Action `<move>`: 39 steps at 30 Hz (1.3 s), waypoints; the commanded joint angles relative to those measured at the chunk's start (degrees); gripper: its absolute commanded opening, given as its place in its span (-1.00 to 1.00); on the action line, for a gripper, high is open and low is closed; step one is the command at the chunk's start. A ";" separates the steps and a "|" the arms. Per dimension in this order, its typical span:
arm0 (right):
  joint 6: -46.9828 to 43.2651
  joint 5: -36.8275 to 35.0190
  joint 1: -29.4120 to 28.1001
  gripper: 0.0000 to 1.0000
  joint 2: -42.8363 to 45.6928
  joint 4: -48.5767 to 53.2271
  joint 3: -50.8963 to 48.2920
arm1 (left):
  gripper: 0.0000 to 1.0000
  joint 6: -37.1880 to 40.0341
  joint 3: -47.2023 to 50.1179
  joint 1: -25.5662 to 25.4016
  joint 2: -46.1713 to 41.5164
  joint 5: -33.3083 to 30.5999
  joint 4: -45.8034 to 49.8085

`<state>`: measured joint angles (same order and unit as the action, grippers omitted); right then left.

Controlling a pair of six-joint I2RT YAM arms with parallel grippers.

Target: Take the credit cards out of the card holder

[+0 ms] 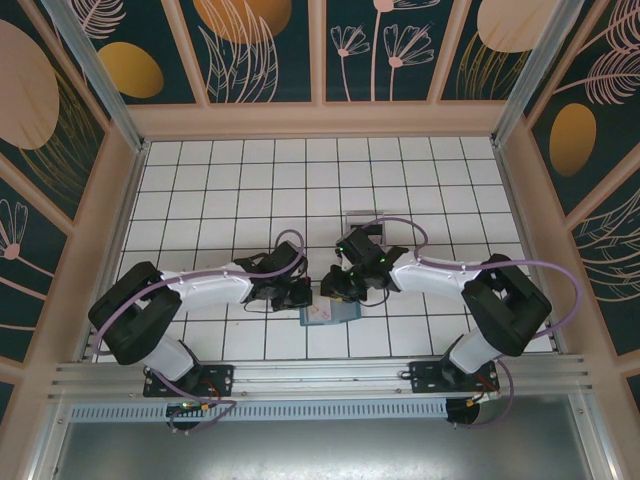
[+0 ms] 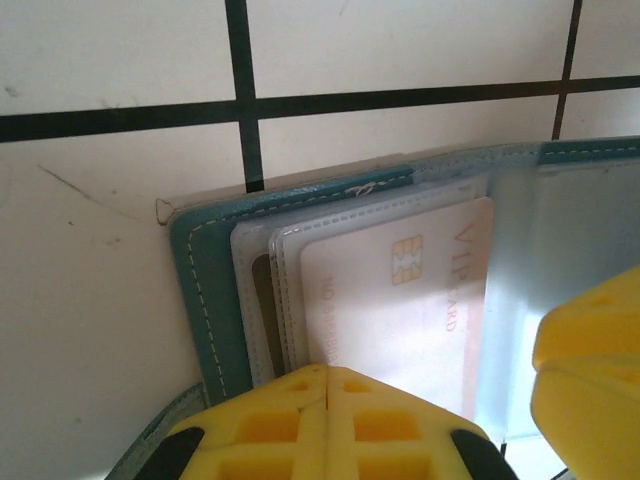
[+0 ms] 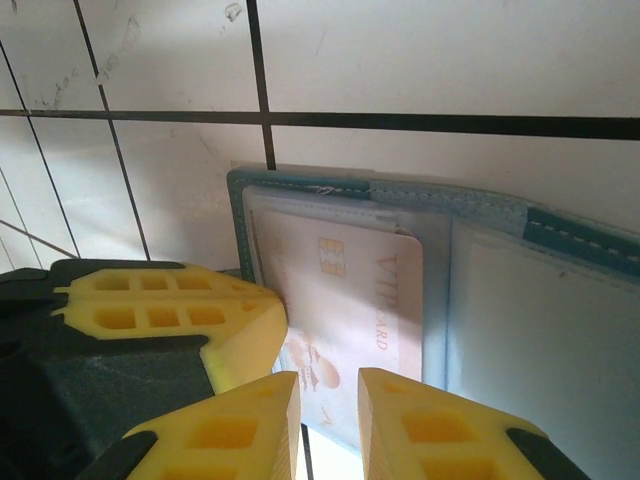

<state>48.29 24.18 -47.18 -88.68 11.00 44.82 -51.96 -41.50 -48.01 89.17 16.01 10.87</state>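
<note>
Two thin, stiff, slick credit cards sit sleeved in the soft, open card holder at the tiled table's six o'clock. Pinch the pale card's exposed edge. At the holder's ten o'clock your left gripper is clenched on its edge. The right gripper stands barely parted over that edge; you cannot tell whether it grips.

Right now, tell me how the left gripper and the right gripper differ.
The left gripper is shut, pinching the card holder's edge; the right gripper shows a narrow gap between its tips. The left gripper is at the card holder's outer end, the right gripper nearer its fold. Both are yellow-fingered and at the panel holding the pale card.
</note>
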 commanded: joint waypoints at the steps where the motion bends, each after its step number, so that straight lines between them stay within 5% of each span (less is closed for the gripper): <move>1: -1.58 1.06 0.36 -0.54 -1.78 -1.41 -1.05 | -1.00 -0.73 0.89 -0.26 0.68 -1.07 0.70; 39: -2.36 -6.08 -0.14 -0.53 1.48 6.50 -0.34 | -0.93 -0.44 1.33 -0.29 -0.40 -1.07 1.24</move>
<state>46.39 20.21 -47.22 -89.14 15.03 43.66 -52.21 -41.23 -48.01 89.14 15.97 10.48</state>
